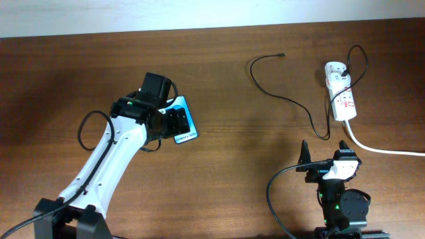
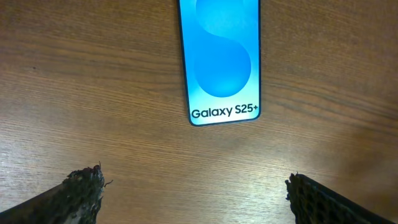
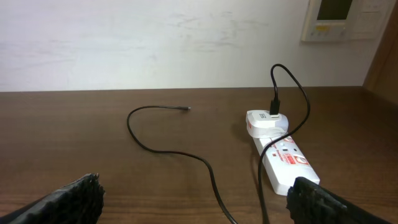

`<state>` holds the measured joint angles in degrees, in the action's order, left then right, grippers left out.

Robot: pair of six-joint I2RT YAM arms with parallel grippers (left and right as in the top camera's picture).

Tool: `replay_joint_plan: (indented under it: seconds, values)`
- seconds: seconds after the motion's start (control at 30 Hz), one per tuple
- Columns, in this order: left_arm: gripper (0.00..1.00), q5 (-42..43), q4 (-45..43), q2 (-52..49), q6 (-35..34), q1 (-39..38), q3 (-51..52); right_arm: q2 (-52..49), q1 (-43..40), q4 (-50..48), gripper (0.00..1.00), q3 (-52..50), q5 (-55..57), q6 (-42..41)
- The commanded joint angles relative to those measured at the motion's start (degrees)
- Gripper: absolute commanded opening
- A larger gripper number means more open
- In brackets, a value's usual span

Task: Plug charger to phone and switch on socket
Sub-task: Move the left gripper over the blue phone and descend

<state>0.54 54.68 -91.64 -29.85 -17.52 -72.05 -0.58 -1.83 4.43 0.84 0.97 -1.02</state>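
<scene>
While hovering over the phone (image 2: 221,62) with left hand (image 2: 196,190) wide open and empty, probably lines up to steady it on the counter (image 1: 219,186). Shows charger (image 3: 169,151) slack mid-counter, tip free. Holds right hand (image 3: 196,196) fully spread, empty, short of the socket (image 3: 283,158).

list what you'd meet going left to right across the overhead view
phone → charger tip → socket

Left arm (image 1: 109,159): white link, black joints, looping black cable (image 1: 81,130). Left gripper (image 2: 194,190) fingers (image 2: 81,193) black, mesh-textured, frayed tips.
</scene>
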Motion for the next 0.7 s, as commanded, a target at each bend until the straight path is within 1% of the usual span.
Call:
replay_joint_plan:
  seconds: [0.0,0.1,0.33,0.4,0.47,0.67]
  values:
    - [0.99,-1.0,0.2,-0.6,-4.0,-0.1,-0.6,0.4,0.0,0.2,0.98,-0.5,-0.2,0.3]
    - [0.99,-1.0,0.3,-2.2,-6.5,-0.1,-0.6,0.4,0.0,0.2,0.98,-0.5,-0.2,0.3]
    - [0.99,-0.3,0.3,-10.0,-7.2,-0.1,-0.6,0.4,0.0,0.2,0.98,-0.5,-0.2,0.3]
    - [0.99,-0.3,0.3,-12.1,-8.6,-0.3,-0.6,0.4,0.0,0.2,0.98,-0.5,-0.2,0.3]
    - [0.99,0.2,0.2,-12.9,-9.6,-0.5,-0.6,0.4,0.0,0.2,0.98,-0.5,-0.2,0.3]
    - [0.99,2.3,-0.4,-12.9,-9.6,-1.0,-0.9,0.4,0.0,0.2,0.98,-0.5,-0.2,0.3]
